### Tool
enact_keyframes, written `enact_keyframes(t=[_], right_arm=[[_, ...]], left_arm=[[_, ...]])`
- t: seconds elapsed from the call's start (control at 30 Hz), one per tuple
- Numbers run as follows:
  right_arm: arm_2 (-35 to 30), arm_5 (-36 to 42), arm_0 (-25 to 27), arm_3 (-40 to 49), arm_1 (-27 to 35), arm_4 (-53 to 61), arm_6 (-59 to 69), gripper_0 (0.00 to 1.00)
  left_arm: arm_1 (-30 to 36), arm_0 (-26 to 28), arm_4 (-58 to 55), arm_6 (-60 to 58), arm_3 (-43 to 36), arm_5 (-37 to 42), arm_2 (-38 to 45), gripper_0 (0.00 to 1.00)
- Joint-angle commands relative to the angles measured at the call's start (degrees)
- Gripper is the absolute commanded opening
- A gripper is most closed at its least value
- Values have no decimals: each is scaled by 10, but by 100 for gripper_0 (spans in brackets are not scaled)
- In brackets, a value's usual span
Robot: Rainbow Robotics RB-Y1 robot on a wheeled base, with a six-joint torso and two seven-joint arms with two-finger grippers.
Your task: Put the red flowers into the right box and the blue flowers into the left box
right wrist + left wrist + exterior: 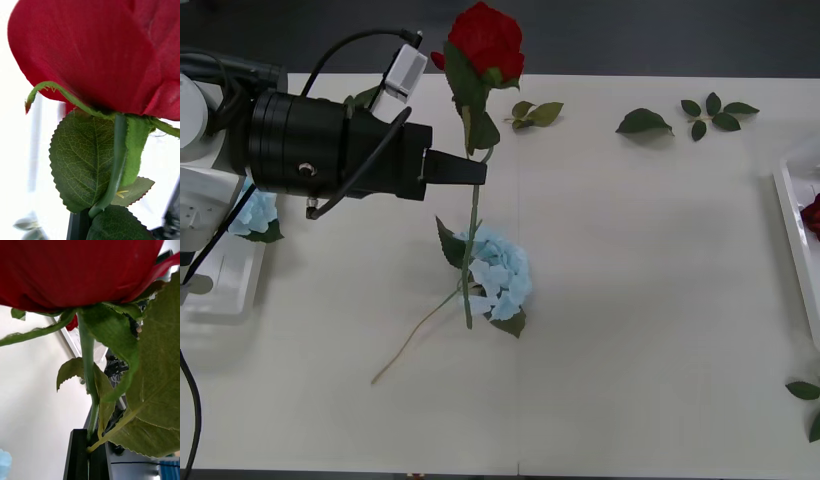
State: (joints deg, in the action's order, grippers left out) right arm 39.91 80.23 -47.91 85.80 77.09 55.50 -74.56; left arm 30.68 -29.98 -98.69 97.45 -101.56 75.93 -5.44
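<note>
The left tool (480, 170) is pressed together on the stem of a red rose (485, 40), pinching it a bit below the bloom, just under the leaves. The left wrist view shows it well: the two black fingers (78, 453) are shut tight with the green stem running down between them.

In the front view the bloom sits toward the far edge of the surface (650, 300). The long stem trails back toward the near side, crossing over a blue flower (500, 275) lying around the middle of the surface.

Another blue flower (255, 212) is in the left box (235, 285), partly hidden behind the arm. Way over on the other side, the right box (792, 215) peeks in at the edge with a second red rose (812, 215) inside.

Loose leaf sprigs (537, 113) are scattered along the far side, and there are a couple more at the near right corner.

The right wrist view is a close-up of the held rose, and the right tool is shut.
</note>
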Motion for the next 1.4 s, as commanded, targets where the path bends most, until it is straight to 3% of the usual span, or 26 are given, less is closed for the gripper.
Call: enact_keyframes(t=[0.03, 0.3, 0.6, 1.07, 1.13, 1.23, 1.3, 1.4], right_arm=[[-4, 1, -9, -23, 5, -50, -44, 0], [-4, -36, 32, -69, -2, -152, -62, 0], [-4, -127, 91, -127, -37, -250, -59, 0], [-4, -227, 96, -257, -110, -330, -55, 0], [-4, -241, 96, -269, -111, -331, -59, 10], [-4, -261, 96, -288, -112, -331, -62, 44], [-4, -264, 97, -292, -112, -330, -63, 59], [-4, -264, 97, -289, -112, -327, -65, 70]], left_arm=[[-7, -24, -5, 27, -6, -7, -4, 0], [-13, -39, -8, 35, -6, -14, -20, 0], [-27, -45, -12, 38, -5, -18, -25, 0], [-26, -45, -11, 41, -5, -19, -25, 0], [-26, -45, -11, 41, -5, -19, -25, 0], [-26, -45, -11, 41, -5, -19, -25, 0], [-26, -45, -11, 41, -5, -19, -25, 0], [-26, -45, -11, 41, -5, -19, -25, 0]])
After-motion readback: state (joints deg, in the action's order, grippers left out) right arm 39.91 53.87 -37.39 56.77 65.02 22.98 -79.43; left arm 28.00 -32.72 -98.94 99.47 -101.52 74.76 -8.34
